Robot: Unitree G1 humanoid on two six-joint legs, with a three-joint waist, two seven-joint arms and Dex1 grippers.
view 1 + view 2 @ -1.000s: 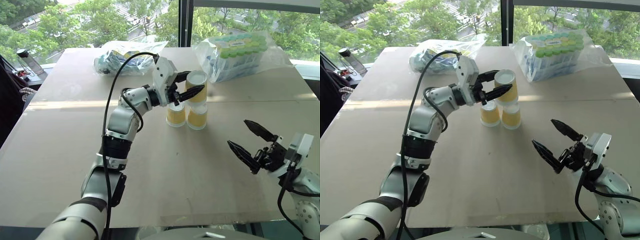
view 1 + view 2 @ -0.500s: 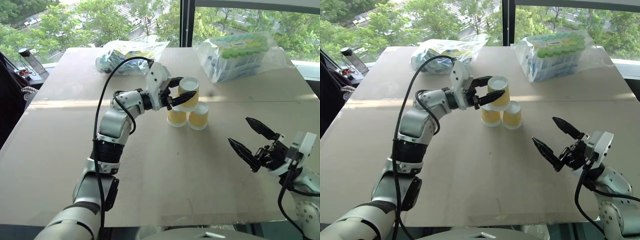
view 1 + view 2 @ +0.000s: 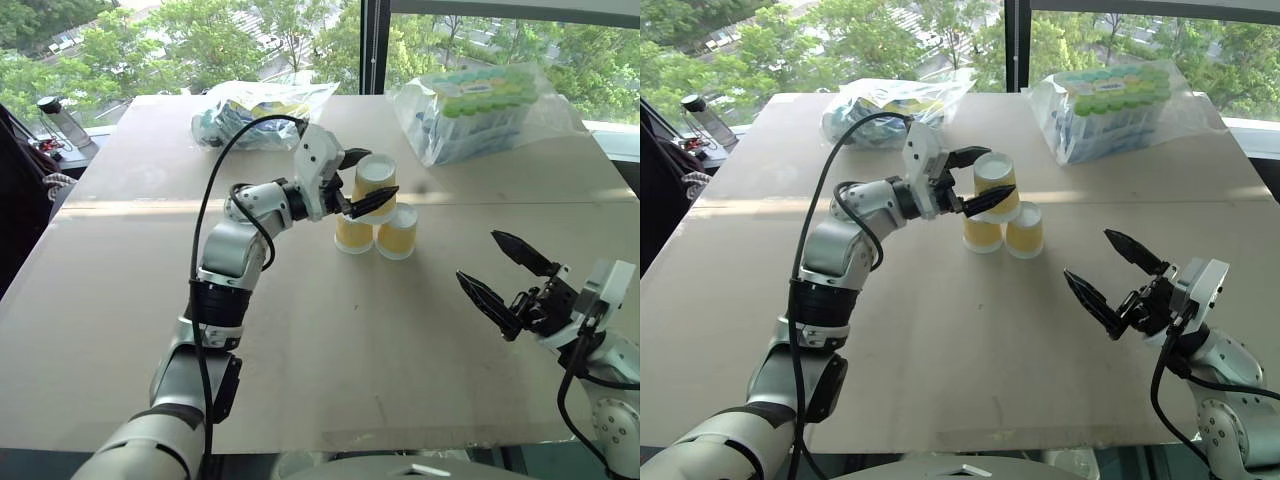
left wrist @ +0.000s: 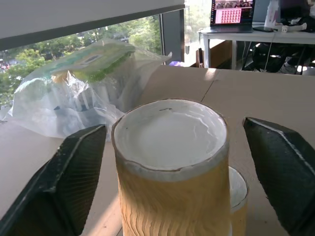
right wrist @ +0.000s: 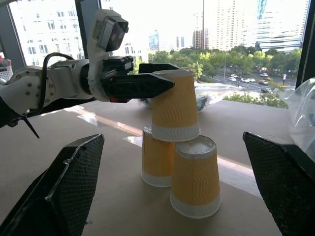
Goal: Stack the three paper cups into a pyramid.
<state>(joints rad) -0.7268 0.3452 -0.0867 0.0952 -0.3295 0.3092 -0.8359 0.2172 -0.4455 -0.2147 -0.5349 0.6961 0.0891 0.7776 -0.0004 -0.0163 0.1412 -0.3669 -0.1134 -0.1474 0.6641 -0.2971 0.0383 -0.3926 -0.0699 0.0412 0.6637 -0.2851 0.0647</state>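
**Item: the pyramid** (image 5: 176, 147). It is found near the middle of the brown table (image 3: 120, 300), short of the far edge. Three paper cups are counted, all inverted, white bases up.

- Top cup (image 5: 173, 105): seated across the two lower ones, slightly tilted and set more over the rear cup, as seen from the right wrist. Half a second earlier it was clamped between the fingers of the left gripper (image 3: 361, 176); now it is released, a clear gap being seen on either side of it in the left wrist view.
- Rear base cup (image 5: 156, 157) and front base cup (image 5: 195, 177): side by side, touching or nearly so; which cannot be told.

**Left gripper**: jaws spread wide, one finger either side of the top cup, touching neither wall as far as can be made out. Nothing is held.

**Right gripper** (image 3: 507, 286): spread wide and empty, held above the table's near right part, well apart from the cups, unchanged over the last second.

**Status**: the stack is judged complete in form, provided the top cup keeps its seat. A straight withdrawal of the left arm is judged to remain; a brushed wall could topple the top cup.

**Surroundings**: two clear plastic bags of packaged goods, one at far left (image 3: 255, 108), one at far right (image 3: 480, 100); a window behind.
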